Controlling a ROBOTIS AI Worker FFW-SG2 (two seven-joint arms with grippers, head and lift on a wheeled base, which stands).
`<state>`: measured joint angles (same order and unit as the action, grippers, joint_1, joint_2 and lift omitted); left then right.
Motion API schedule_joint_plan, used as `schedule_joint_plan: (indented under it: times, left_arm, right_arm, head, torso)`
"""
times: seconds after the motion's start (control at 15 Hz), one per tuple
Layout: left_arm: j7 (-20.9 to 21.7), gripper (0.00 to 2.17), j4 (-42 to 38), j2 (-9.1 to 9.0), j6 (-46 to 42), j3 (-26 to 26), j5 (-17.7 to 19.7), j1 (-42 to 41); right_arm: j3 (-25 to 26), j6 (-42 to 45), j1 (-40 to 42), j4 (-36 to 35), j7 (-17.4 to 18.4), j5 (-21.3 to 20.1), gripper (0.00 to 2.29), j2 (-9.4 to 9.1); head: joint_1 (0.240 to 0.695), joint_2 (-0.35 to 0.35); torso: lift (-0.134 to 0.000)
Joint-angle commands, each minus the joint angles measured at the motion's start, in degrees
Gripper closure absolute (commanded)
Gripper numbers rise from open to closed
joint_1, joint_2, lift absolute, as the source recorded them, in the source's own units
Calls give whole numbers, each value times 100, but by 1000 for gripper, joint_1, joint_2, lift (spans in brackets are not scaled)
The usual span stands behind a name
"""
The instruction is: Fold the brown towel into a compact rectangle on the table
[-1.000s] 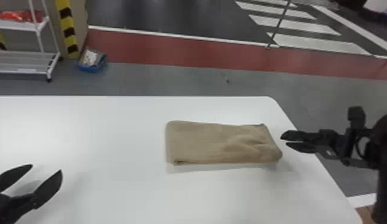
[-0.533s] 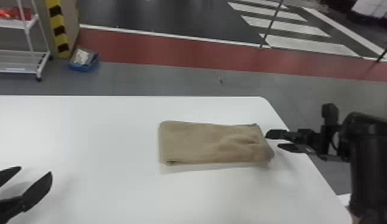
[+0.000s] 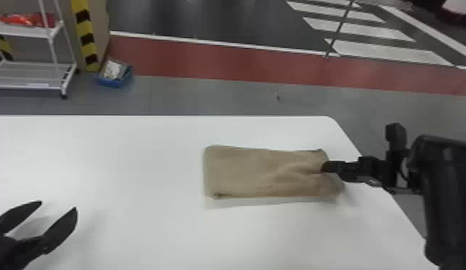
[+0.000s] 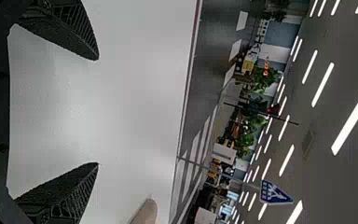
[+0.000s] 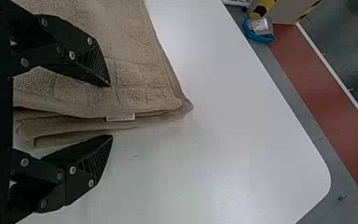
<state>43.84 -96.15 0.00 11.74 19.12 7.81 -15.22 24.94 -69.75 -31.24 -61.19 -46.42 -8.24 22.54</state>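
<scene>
- The left hand [image 3: 59, 205] is out over the left part of the desk [image 3: 127, 161], its two fingers spread wide with nothing between them; the brown towel [image 3: 250, 172] lies well apart from it, off to the right and somewhat farther forward.
- The towel sits on the right part of the desk, already folded into a flat oblong. Its long axis runs left to right, its left short side fairly straight, its right end puffier and creased.
- The right hand [image 5: 111, 111] is much the nearer, right at the towel's right short end and pointing in from the right. Its fingers stand wide: one is over the cloth, the other just past the end, with the layered edge and its small label [image 5: 121, 117] between them.
- The next move probably turns on that short end: gripping the stacked layers there and carrying them left along the long axis would halve the length. Catching only the top layer could leave the fold uneven.
</scene>
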Motion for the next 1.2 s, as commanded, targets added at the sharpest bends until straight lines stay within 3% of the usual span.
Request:
schedule_joint_plan:
  times: [0.0, 0.2, 0.33, 0.73, 0.93, 1.13]
  left_arm:
    - [2, 73, -9, -15, -18, 22, 1, -16]
    - [2, 73, -18, -15, -18, 13, 10, -33]
    - [2, 73, -27, -15, 0, 4, 1, -42]
    - [2, 73, -185, -15, 35, -39, 1, -77]
    - [-16, 73, -246, -15, 70, -75, 1, -86]
    - [-33, 73, -246, -15, 70, -110, -8, -86]
  right_arm:
    - [-15, 0, -23, 46, -8, -28, 907, -12]
    - [11, -18, -23, 55, -52, -11, 1393, -21]
    - [257, -105, -5, 46, -122, 121, 1501, -21]
    - [1110, -1160, 197, -860, -676, 420, 1514, 31]
    - [1382, -2033, 496, -1686, -878, 991, 1514, 295]
    - [1532, -2033, 496, -2213, -904, 1202, 1511, 339]
  head:
    - [695, -237]
    - [695, -233]
    - [695, -231]
    - [695, -235]
    - [695, -248]
    - [695, -272]
  torso:
    - [-124]
    - [-124]
    - [-124]
    - [-124]
    - [-124]
    - [-124]
